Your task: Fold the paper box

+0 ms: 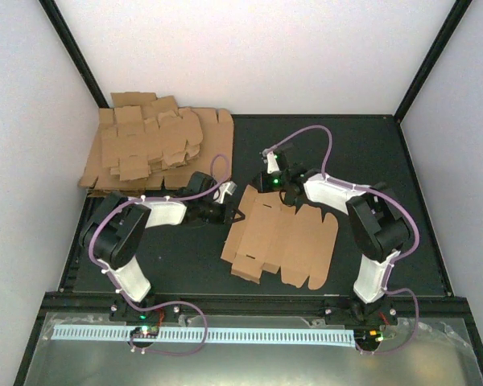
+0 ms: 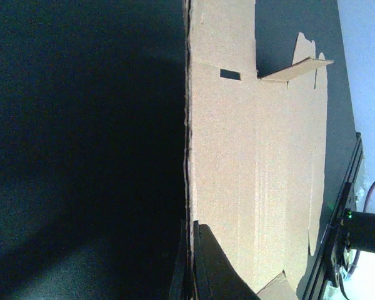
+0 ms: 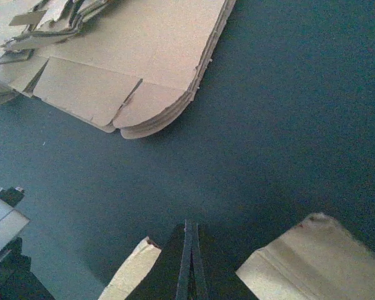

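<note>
**STATUS: PAPER BOX FLAT, BOTH GRIPPERS AT ITS EDGES**

The stack of cardboard sheets [image 1: 149, 149] at the far left of the black table [image 1: 370, 153] is taken as the reference.

1. Paper box. The paper box [image 1: 286, 237] is laid out as a flat die-cut sheet on the table, to the right of the stack and nearer the arm bases, clear of it. In the left wrist view, one small tab is seen raised off the sheet; the rest lies flat.

2. Left gripper. The left gripper [image 1: 235, 213] is placed between the stack and the sheet, at the sheet edge that faces the stack. Its jaws are closed, and that edge is seen running in between them, so the sheet is pinched at its rim.

3. Right gripper. The right gripper [image 1: 279, 193] is located to the right of the stack, at the far edge of the sheet. Its jaws are pressed fully together, and nothing is seen between them. Cardboard flaps are seen on either side of the fingers; whether they are touched cannot be told.
</note>
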Motion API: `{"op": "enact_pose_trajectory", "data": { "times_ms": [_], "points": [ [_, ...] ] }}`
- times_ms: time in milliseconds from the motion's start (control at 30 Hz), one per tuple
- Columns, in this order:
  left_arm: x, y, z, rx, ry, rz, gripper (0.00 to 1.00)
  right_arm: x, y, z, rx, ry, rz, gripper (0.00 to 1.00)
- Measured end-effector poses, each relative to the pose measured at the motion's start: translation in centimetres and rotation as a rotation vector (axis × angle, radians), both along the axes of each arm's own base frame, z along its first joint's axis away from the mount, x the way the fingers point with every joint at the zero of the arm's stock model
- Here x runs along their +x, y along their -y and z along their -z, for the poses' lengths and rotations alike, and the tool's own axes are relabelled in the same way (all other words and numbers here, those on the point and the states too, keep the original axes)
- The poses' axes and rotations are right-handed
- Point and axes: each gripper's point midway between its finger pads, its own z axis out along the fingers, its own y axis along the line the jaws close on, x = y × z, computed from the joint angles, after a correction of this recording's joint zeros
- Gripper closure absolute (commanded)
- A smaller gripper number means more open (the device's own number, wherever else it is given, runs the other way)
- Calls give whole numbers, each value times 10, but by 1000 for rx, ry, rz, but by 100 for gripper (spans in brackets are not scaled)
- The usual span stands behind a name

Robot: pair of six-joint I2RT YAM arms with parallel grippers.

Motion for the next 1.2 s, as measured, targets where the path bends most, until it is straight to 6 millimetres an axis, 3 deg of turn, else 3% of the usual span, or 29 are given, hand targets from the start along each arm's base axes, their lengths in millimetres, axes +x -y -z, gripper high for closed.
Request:
{"op": "enact_pose_trajectory", "data": {
  "times_ms": [633,1200],
  "points": [
    [-3,2,-9,-27,10,17,99,-20,6,18,-23,-22,-2,98],
    [-10,1,-16,-37,48,34,98,-14,11,8,-29,17,21,98]
  ]
}}
